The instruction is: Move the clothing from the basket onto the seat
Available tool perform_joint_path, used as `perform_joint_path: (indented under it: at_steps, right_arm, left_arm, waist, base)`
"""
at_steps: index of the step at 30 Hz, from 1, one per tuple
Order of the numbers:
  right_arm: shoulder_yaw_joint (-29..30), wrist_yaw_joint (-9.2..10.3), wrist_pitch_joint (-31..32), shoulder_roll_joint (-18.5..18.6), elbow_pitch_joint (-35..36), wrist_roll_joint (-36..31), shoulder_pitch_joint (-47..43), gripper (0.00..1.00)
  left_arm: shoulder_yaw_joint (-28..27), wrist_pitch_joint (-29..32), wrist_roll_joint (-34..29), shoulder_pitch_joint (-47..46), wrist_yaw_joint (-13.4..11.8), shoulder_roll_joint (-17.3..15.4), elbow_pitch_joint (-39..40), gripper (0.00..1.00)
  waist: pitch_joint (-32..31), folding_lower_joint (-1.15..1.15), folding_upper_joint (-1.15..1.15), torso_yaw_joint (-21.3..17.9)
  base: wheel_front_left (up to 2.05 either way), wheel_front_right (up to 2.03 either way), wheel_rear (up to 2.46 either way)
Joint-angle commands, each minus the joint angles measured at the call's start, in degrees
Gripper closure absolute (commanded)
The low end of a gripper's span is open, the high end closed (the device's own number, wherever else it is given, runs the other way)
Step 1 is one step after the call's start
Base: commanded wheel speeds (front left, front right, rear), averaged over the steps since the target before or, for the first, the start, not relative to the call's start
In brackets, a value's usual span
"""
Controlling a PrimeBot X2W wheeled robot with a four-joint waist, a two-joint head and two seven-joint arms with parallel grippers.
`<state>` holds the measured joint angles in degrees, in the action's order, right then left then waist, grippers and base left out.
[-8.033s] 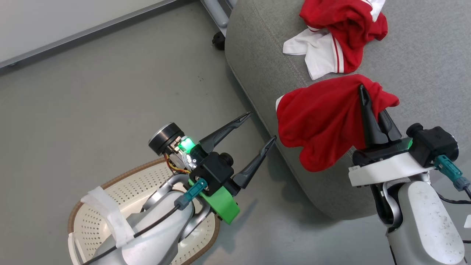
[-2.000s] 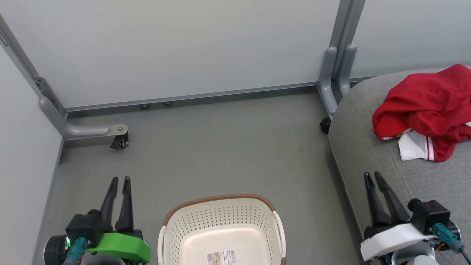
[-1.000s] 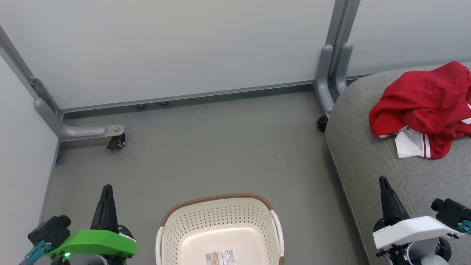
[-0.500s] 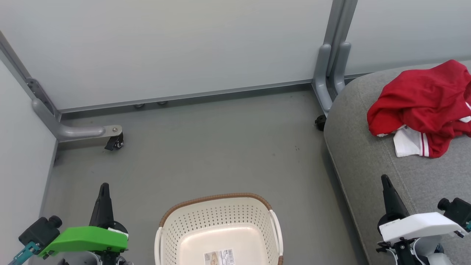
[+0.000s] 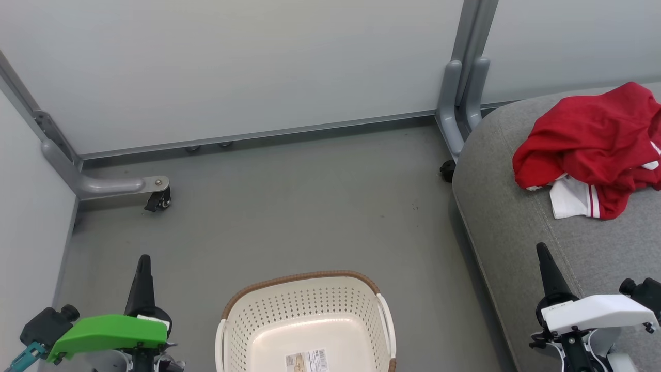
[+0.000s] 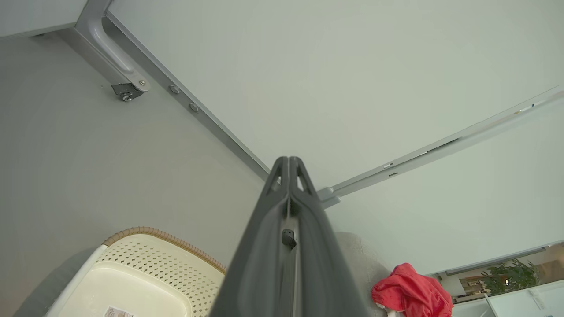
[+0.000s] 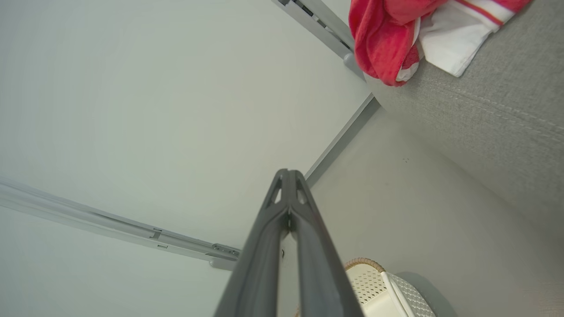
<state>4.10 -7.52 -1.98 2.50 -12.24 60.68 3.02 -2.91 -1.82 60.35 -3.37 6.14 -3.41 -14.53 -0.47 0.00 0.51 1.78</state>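
On the large grey woven-fabric seat (image 5: 511, 227) the bright red white-cuffed garments (image 5: 588, 150) are piled, the cream perforated plastic basket (image 5: 304, 281) is seen without clothing, and left gripper (image 5: 143, 268) and right gripper (image 5: 545, 258) are pressed together empty, so they are best parked clear of the pile.

A cream basket (image 5: 310, 305), empty, stands on the grey floor (image 5: 289, 206) beside a large grey seat (image 5: 516, 232), where red-and-white clothing (image 5: 583, 139) lies heaped near the rounded corner.
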Motion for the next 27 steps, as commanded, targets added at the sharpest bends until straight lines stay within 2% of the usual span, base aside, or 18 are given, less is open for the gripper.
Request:
perform_joint_path:
  at_steps: [1, 27]
  right_arm:
    - [0.3, 0.02, 0.4, 0.4, 0.3, 1.7, 1.3, 1.00]
    - [1.3, 0.04, 4.2, 0.5, -0.7, 15.7, 2.4, 1.00]
  left_arm:
    - [-0.4, 0.3, 1.5, -1.8, 0.5, -0.1, 0.7, 1.00]
    - [-2.0, 4.2, 15.7, -2.5, 0.9, 0.2, 0.6, 1.00]
  waist:
    - [0.0, 0.00, -0.24, 0.0]
    - [0.3, 0.00, -0.35, -0.7]
  base:
    - [0.00, 0.00, 0.00]
    - [0.00, 0.00, 0.00]
